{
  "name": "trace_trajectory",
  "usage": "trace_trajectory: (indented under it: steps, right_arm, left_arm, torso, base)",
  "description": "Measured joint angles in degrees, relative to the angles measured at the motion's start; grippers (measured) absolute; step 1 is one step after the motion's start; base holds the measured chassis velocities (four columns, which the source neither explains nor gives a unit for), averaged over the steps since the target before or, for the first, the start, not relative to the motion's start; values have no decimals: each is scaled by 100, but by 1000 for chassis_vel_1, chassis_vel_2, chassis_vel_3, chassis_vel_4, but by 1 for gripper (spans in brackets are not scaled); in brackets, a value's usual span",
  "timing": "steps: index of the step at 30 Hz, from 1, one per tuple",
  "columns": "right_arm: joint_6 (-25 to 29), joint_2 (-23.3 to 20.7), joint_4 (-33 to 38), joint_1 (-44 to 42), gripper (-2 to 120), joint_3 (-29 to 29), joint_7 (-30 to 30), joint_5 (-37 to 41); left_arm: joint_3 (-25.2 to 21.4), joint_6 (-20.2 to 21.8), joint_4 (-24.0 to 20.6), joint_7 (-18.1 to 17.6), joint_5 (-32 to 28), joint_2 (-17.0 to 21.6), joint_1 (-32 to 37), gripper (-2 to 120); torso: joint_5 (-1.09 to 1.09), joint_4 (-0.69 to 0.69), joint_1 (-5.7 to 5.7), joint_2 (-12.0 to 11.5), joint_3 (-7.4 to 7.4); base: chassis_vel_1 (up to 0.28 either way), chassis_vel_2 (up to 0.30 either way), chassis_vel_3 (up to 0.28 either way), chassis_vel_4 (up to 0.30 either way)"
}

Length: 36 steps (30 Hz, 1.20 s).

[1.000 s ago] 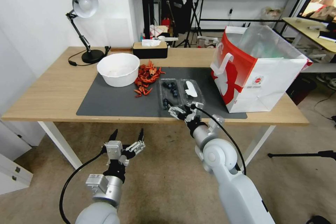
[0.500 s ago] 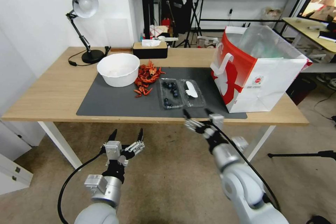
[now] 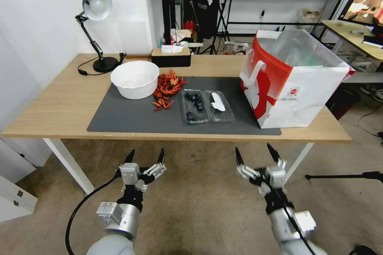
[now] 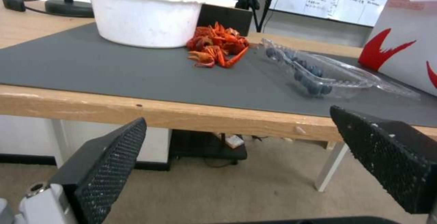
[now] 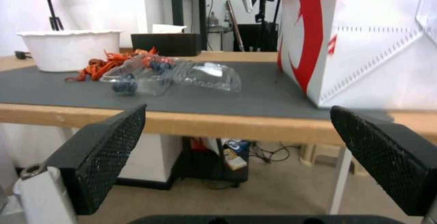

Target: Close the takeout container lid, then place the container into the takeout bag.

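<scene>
Lying open: takeout container [image 3: 194, 106], blueberries [image 3: 194, 102] inside, lid [image 3: 220, 105] flat.

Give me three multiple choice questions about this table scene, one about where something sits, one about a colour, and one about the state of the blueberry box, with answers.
1. Where is the takeout container?
A. inside the takeout bag
B. on the grey mat between the red crayfish pile and the bag
C. in the white bowl

2. What colour is the bag's side facing the container?
A. red
B. blue
C. green

3. How is the lid?
A. shut
B. lying open flat
C. held by fingers

Answers:
1 B, it lies on the mat between the crayfish and the takeout bag.
2 A, that panel is red.
3 B, both halves lie side by side; left gripper and right gripper are open below the table edge.
</scene>
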Motion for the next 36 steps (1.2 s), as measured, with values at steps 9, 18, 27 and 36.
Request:
trace_trajectory:
  steps: [9, 18, 27, 36]
  right_arm:
    - [55, 5, -31, -18, 100, -2, -132, 247]
    - [-129, -32, -34, 40, 100, -35, -152, 430]
    - [-1215, -151, 219, 540, 100, -417, -432, 3045]
    - [-1874, -135, 253, 1650, 100, -729, 354, 5464]
  left_arm:
    - [40, -32, 0, 24, 25, -75, 32, 100]
    - [48, -36, 14, 22, 33, -98, 4, 100]
    - [32, -80, 68, 18, 30, -93, -16, 100]
    - [9, -97, 92, 19, 22, -92, -10, 100]
  torso:
    - [0, 1, 1, -1, 0]
    - [0, 0, 1, -2, 0]
    - [-1, 0, 1, -2, 1]
    - [0, 1, 1, -2, 1]
  base:
    - [0, 0, 0, 0]
    - [0, 0, 0, 0]
    - [0, 0, 0, 0]
    - [0, 0, 0, 0]
